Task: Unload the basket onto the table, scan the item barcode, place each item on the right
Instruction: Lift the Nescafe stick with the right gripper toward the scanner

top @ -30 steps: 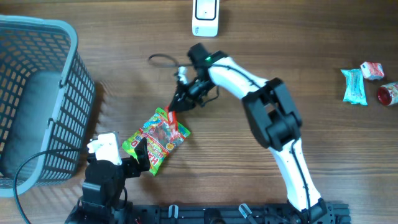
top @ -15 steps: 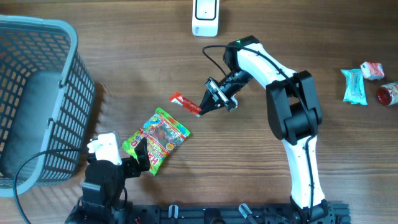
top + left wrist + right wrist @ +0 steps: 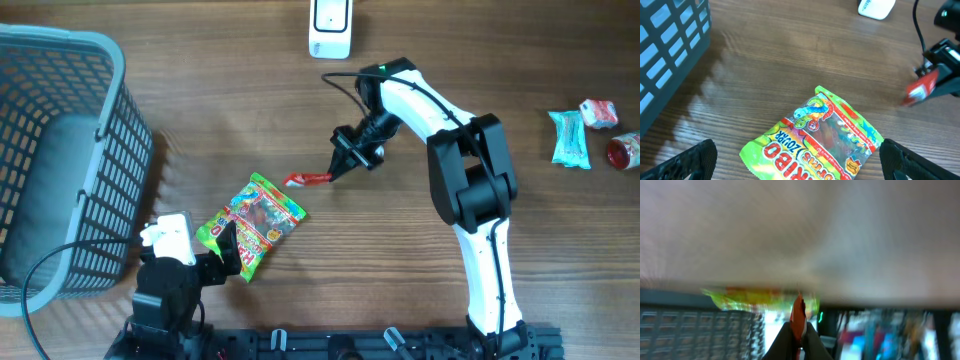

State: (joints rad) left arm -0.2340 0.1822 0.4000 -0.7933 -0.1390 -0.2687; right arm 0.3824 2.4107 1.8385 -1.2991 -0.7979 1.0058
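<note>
A small red packet [image 3: 308, 180] hangs from my right gripper [image 3: 338, 167], which is shut on its end just right of the green gummy bag [image 3: 255, 222]. The blurred right wrist view shows the red packet [image 3: 798, 314] edge-on, pinched between the dark fingers [image 3: 786, 341]. The white scanner [image 3: 331, 26] stands at the table's far edge, above the gripper. My left gripper [image 3: 215, 256] sits low at the front, open, its fingers [image 3: 692, 159] spread on either side of the gummy bag [image 3: 820, 135] without touching it. From there the red packet [image 3: 922, 90] shows at the right.
A grey-blue mesh basket [image 3: 60, 150] fills the left side. At the far right lie a pale blue wrapped snack [image 3: 571, 139], a small white-and-red pack [image 3: 599, 113] and a red item [image 3: 624, 151]. A black cable loops from the right wrist.
The right gripper pulled the red packet away from the gummy bag, swung right and turned its wrist; the packet now points left, lower. The left arm has not moved.
</note>
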